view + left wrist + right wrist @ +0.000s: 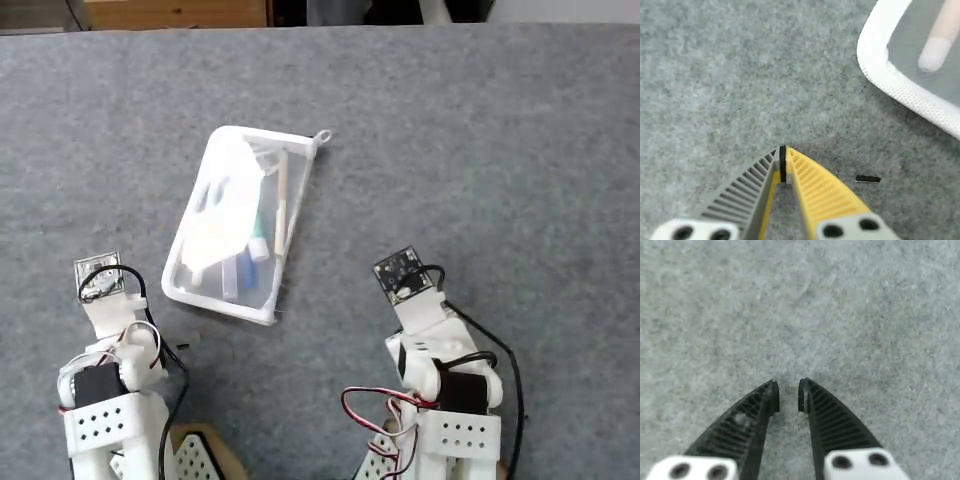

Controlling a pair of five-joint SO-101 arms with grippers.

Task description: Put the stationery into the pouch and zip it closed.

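Found the left gripper (783, 162) at the near left of the grey table (520, 150), clenched tip to tip on nothing, low over the bare surface. Noted a small black scrap (868, 178) lying just beside those tips, and a white-edged corner of the pouch (240, 225) near them but apart. Placed the pouch itself between the two arms and farther out, flat and slanted, with the stationery (262, 235) inside, visible through its clear face. Marked the zip pull (322, 137) at the pouch's far right corner. Found the right gripper (788, 395) at the near right, well apart from the pouch, fingers parted by a narrow gap and grasping nothing.
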